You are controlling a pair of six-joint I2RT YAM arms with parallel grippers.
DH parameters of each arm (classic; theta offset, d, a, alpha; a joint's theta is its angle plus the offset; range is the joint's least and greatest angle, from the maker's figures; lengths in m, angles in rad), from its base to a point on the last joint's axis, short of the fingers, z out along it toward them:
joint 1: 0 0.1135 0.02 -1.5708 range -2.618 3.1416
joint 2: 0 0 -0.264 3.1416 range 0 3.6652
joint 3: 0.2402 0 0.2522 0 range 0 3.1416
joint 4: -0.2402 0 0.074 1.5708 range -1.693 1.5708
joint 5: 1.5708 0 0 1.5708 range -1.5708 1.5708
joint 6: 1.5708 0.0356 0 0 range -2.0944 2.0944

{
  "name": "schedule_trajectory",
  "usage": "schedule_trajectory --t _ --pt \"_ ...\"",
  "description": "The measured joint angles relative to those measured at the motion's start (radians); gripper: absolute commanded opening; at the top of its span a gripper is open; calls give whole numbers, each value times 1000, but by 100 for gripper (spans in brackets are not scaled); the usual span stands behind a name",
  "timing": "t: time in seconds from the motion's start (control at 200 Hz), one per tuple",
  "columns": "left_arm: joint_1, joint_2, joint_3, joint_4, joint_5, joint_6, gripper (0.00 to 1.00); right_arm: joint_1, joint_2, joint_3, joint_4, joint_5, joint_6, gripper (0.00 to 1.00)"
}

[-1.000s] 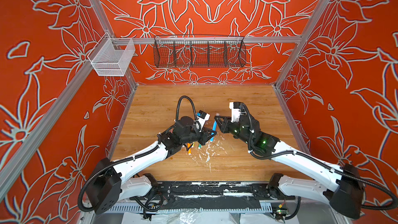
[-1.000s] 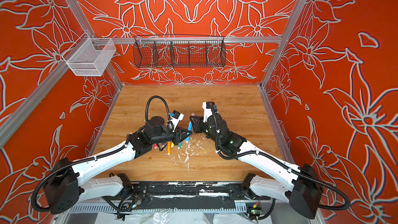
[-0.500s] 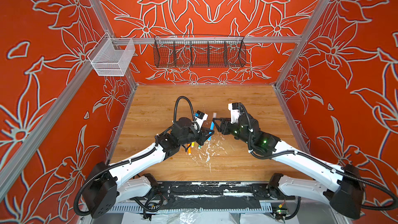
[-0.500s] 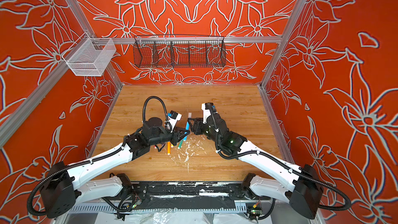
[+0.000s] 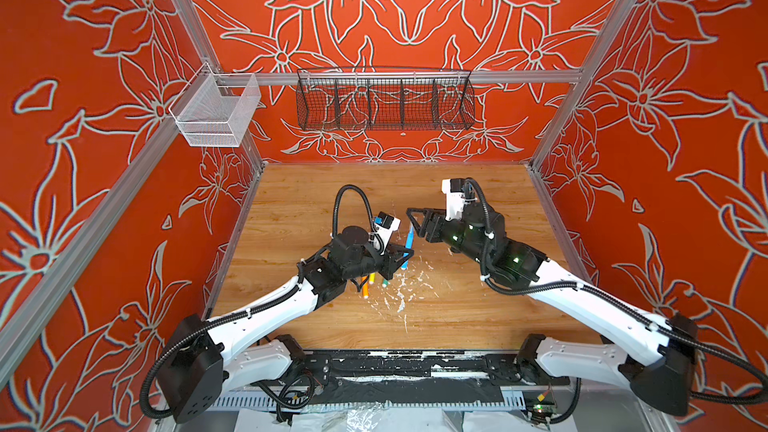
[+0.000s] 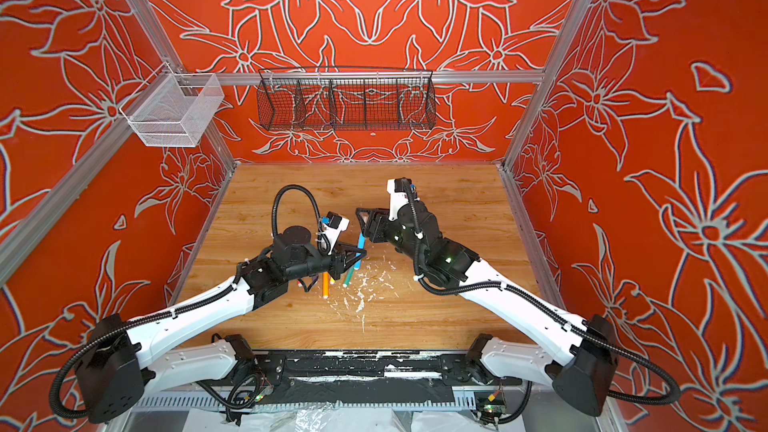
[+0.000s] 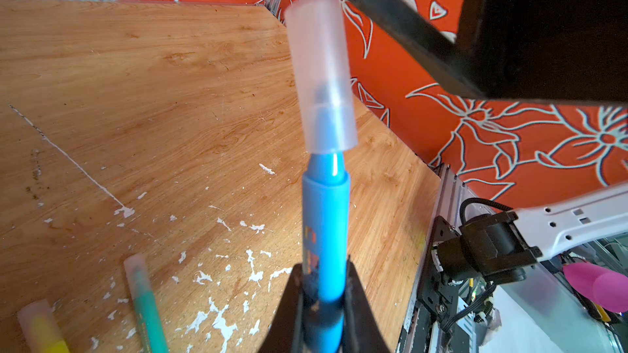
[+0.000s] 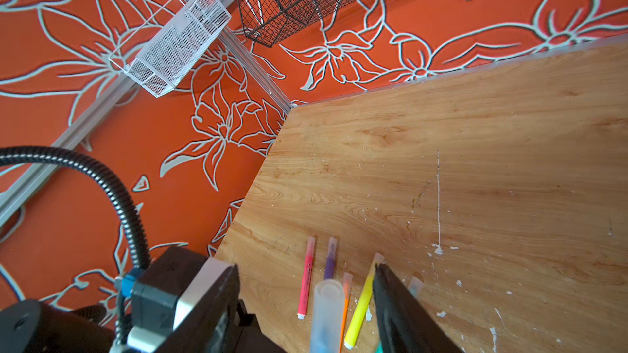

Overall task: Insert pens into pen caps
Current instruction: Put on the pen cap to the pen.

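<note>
Left wrist view: the left gripper (image 7: 323, 275) is clamped on the lower barrel of the blue pen (image 7: 325, 225), with its jaws drawn in tight against both sides. A translucent cap (image 7: 321, 73) sits over the pen's tip. A short band of the narrower blue neck shows between the cap's rim and the barrel's shoulder. One dark finger (image 7: 407, 32) of the right gripper (image 5: 417, 223) passes close by the cap's closed end and is not touching it.

In both top views, with the back wall as 12 o'clock, the blue pen stands near the middle of the table (image 5: 316, 209), its capped end tipped toward 12. The left gripper grips it from the 7 o'clock side. The right gripper sits just at 2 o'clock of the capped end, jaws parted and holding nothing.

In a top view the orange pen (image 6: 325, 284) and green pen (image 6: 349, 278) poke out from under the left wrist, at 7 o'clock of the blue pen, flat on the wood. White paint flecks (image 6: 360, 303) are scattered at 6 o'clock.

Right wrist view: the pink pen (image 8: 306, 283), purple pen (image 8: 329, 259), orange pen and yellow pen (image 8: 360, 303) lie side by side, roughly parallel. Each wears a translucent cap.
</note>
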Motion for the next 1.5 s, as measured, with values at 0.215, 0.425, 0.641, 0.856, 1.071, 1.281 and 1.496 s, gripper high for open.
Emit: schedule_trajectory --t 0.215,0.425,0.641,0.856,1.071,1.281,1.496 --pt "-1 -18 -10 3 0 0 0 0 108 31 -46 2 30 39" --pt "-5 -19 -15 -4 0 0 0 1 108 29 -40 -10 41 23" --pt "-7 -16 -15 -5 6 -9 0 10 65 -25 11 -14 42 17" --pt "-7 -3 -15 -18 20 -34 0 33 62 -85 76 -5 15 16" --pt "-3 0 -16 -32 55 -66 0 55 28 -195 220 5 -5 16" --pt "2 1 -16 0 79 -80 0 80 5 -247 288 16 -34 52" --pt "5 -2 -16 32 79 -79 0 97 -42 -233 198 66 -50 68"
